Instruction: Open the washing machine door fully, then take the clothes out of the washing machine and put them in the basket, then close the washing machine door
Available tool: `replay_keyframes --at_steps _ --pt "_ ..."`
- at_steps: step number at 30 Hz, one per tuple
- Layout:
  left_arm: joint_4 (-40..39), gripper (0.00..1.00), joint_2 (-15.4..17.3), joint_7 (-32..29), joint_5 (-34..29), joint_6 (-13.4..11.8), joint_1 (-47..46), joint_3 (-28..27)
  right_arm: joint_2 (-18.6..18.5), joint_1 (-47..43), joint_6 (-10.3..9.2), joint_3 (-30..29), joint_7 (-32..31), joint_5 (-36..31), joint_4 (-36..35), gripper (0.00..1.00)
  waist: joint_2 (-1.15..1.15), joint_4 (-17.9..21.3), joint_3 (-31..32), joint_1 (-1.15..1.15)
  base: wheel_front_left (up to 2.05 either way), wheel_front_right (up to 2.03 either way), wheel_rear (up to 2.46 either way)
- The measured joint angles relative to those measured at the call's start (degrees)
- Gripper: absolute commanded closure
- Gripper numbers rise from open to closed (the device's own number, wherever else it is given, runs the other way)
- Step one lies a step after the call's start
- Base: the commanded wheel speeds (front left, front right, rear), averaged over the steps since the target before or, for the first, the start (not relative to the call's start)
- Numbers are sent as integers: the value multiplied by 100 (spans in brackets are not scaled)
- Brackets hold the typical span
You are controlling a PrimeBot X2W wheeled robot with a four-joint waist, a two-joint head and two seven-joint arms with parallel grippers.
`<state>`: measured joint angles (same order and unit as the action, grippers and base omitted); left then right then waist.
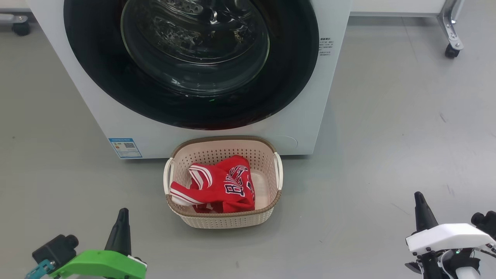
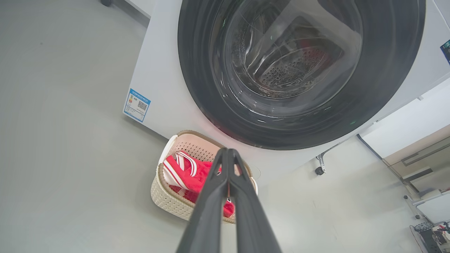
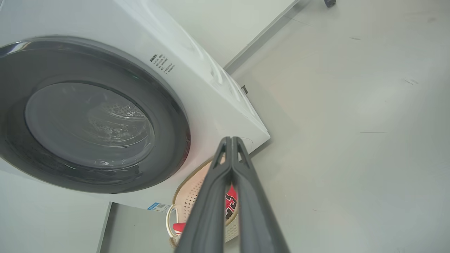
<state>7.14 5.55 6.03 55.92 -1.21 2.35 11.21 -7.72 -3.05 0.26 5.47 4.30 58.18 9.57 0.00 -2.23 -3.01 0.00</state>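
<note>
The white washing machine stands ahead with its round black door shut flat against the front; the steel drum shows through the glass bowl. On the floor in front sits the cream basket holding red clothes with white stripes and lettering. My left gripper is at the lower left, shut and empty, well short of the basket. At the lower right my right gripper is shut and empty too. Both wrist views show the fingertips pressed together.
A blue label sits low on the machine's left front. Wheeled frame legs stand at the back right and back left. Grey floor spreads on both sides of the basket. A cabinet and clutter lie to the machine's side.
</note>
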Motion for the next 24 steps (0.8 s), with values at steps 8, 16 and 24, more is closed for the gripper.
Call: replay_keyframes --at_steps 8,16,24 --pt "102 100 13 -102 586 99 -53 -136 42 77 88 -140 -107 538 70 100 0 33 40 0 0 0 0" --pt "189 100 25 -231 1163 163 -108 -265 73 170 172 -270 -225 1063 151 100 0 65 81 0 0 0 0" --pt "298 100 34 -321 1783 310 -160 -403 125 247 270 -399 -334 1601 233 100 0 98 122 0 0 0 0"
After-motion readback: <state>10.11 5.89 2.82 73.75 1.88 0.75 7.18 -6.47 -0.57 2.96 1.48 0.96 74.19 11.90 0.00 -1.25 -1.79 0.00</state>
